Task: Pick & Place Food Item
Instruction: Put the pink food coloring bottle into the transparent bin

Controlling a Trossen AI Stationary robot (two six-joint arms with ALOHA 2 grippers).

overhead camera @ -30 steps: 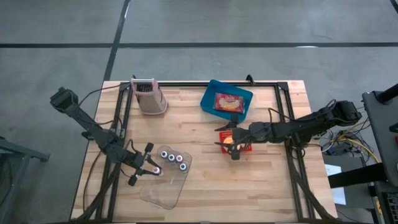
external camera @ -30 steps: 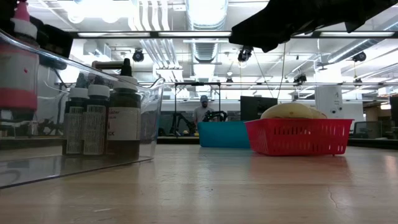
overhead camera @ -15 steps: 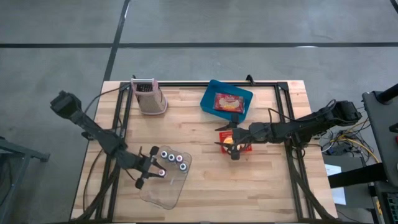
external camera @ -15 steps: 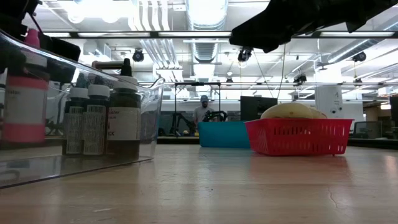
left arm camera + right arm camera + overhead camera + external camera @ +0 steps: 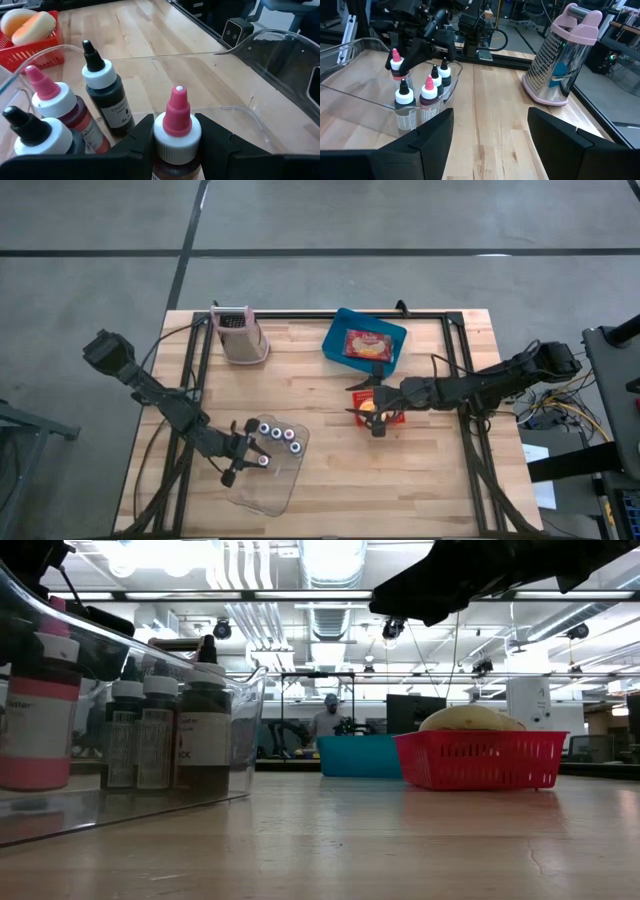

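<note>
My left gripper (image 5: 254,459) is shut on a small bottle with a pink nozzle and white cap (image 5: 176,125), inside the clear plastic tray (image 5: 262,485) at the near left. The held bottle (image 5: 35,700) stands beside four other dropper bottles (image 5: 280,435) that rest upright on the tray's floor. My right gripper (image 5: 359,402) hangs open over the red basket (image 5: 480,760), which holds a yellow and orange food item (image 5: 470,718). Nothing is between its fingers (image 5: 427,142). My left gripper pinches the bottle's white cap (image 5: 176,139) between its two fingers, one on each side. The fingers come slanting down from the table's left. The bottle stands upright in the tray; whether its base touches the tray's floor I cannot tell.
A blue bin (image 5: 338,340) with a red snack packet (image 5: 366,345) sits at the far middle. A pink-handled metal grater (image 5: 241,335) stands at the far left. Bare wood lies between the tray and the basket.
My left gripper has gone down and a little toward the table's right, carrying the pink-nozzled bottle lower into the clear tray beside the other bottles. The bottle has stayed upright.
</note>
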